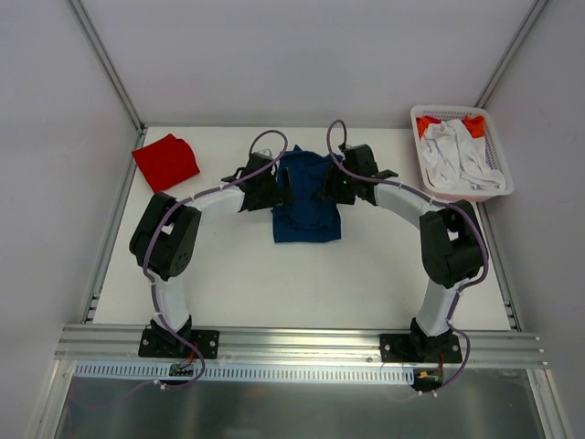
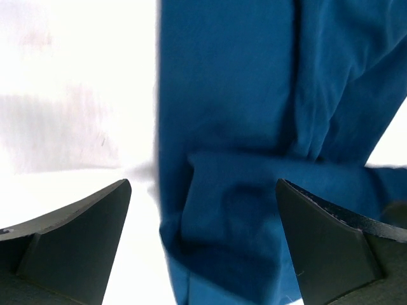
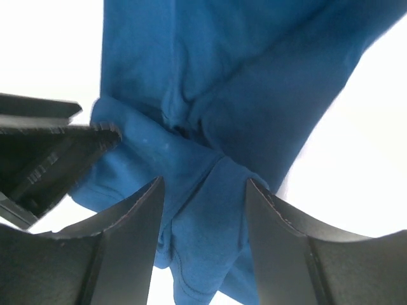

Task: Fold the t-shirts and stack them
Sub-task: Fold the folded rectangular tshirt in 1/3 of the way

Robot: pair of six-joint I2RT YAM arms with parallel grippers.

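Note:
The navy blue t-shirt (image 1: 307,210) lies folded into a rough rectangle at the middle of the white table (image 1: 265,283). A plain red t-shirt (image 1: 166,161) lies folded at the back left. My left gripper (image 1: 281,187) hangs over the navy shirt's far left edge, and my right gripper (image 1: 327,186) over its far right edge. In the left wrist view the left gripper (image 2: 203,184) stands wide open above blue cloth (image 2: 254,127), not touching it. The right gripper (image 3: 203,184) is open with a bunched fold of the blue cloth (image 3: 203,216) lying between its fingers.
A white slatted basket (image 1: 457,110) at the back right corner holds white and orange cloth. Grey walls and metal rails border the table on the left, right and back. The left gripper's finger (image 3: 57,146) shows at the left of the right wrist view.

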